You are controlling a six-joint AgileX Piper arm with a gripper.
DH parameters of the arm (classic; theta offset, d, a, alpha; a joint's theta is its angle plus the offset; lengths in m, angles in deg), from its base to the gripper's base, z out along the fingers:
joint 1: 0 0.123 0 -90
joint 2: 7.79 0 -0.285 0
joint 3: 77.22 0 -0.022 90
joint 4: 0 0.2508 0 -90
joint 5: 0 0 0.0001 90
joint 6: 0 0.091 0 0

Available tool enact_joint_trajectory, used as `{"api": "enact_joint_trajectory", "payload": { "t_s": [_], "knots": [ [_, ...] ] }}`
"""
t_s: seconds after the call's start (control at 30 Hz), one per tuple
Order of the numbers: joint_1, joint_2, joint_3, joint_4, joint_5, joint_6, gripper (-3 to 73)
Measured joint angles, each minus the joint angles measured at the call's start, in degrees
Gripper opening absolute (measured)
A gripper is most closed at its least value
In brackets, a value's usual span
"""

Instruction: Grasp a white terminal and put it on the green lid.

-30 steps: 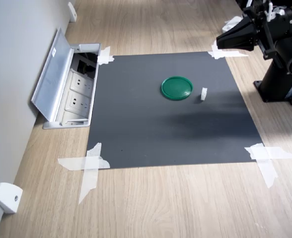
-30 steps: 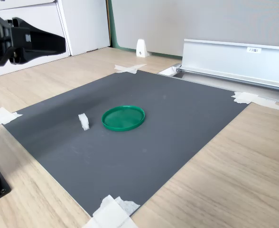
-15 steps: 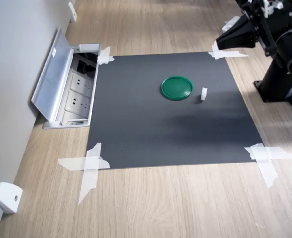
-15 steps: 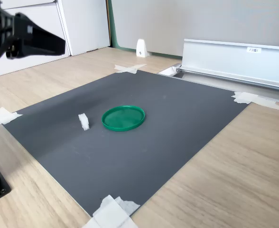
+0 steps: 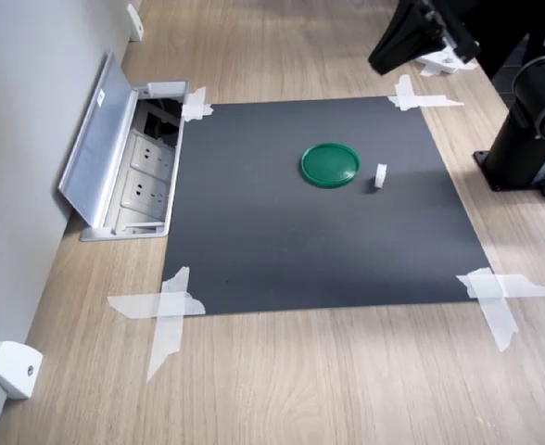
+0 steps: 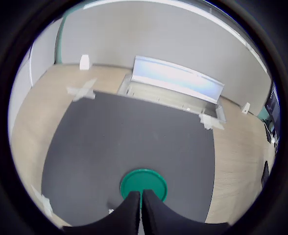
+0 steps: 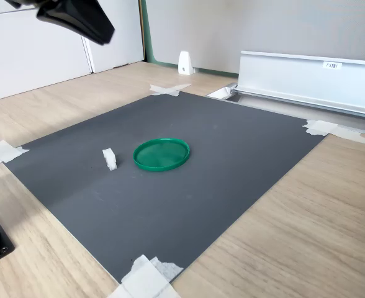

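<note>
The white terminal (image 5: 381,174) stands upright on the dark mat (image 5: 319,241), long axis vertical, just beside the green lid (image 5: 330,164) but not touching it, on the first exterior view's right of the lid. In the second exterior view it sits to the left of the lid (image 7: 161,154), terminal (image 7: 110,159) again on end. Which way its face points is too small to tell.

The gripper (image 5: 400,46) hangs high over the mat's far edge, well apart from the terminal and holding nothing. In the wrist view the jaws look pressed together, tips overlapping the lid (image 6: 144,183). The faint pale speck beside them might be the terminal, not sure.

The mat is taped to the wooden bench (image 5: 347,380) at its corners.
</note>
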Motion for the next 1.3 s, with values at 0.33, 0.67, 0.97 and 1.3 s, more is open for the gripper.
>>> {"api": "enact_joint_trajectory", "payload": {
  "t_s": [0.33,0.67,0.97,1.3],
  "knots": [
    [0.0,3.1,-0.4,2.6,8.6,-20.4,-0.9],
    [0.0,4.8,-0.5,4.5,18.1,-43.0,8.5],
    [0.0,10.9,-0.5,0.7,20.5,-45.0,46.9],
    [0.0,15.5,-0.6,-0.3,17.4,-56.8,63.0]
  ]
}}
